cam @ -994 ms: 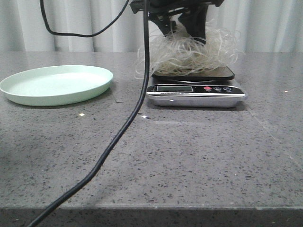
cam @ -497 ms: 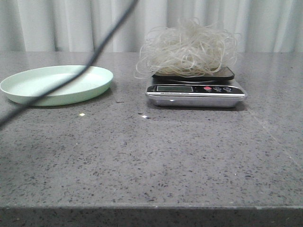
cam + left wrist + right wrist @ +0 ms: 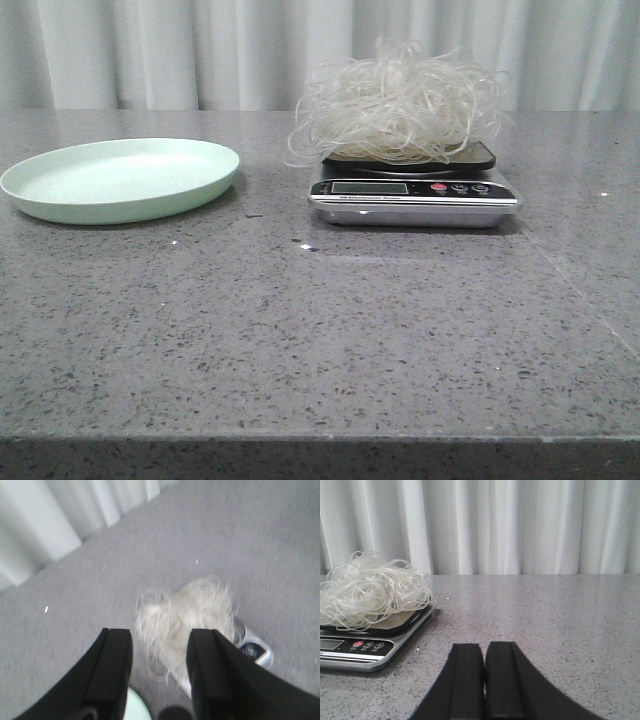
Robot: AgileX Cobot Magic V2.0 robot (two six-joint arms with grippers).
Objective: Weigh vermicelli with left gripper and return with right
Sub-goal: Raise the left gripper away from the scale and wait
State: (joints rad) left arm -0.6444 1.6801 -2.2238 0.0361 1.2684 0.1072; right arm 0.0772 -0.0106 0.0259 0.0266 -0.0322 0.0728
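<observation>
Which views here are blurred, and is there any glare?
Left wrist view: motion-blurred, the vermicelli and scale smeared. Front view: sharp, small glints on the table. Right wrist view: sharp, no glare, curtain evenly lit.

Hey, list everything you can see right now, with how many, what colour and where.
vermicelli: one tangle, whitish translucent, piled on the scale's platform
scale: one, silver body with dark platform, on the table right of centre
plate: one, pale green, nothing on it, on the table left of the scale
table: one, grey speckled stone
curtain: white, pleated, behind the table
left gripper: one, black, jaws open, holding nothing, above the vermicelli and scale
right gripper: one, black, jaws shut, holding nothing, low over the table beside the scale
</observation>
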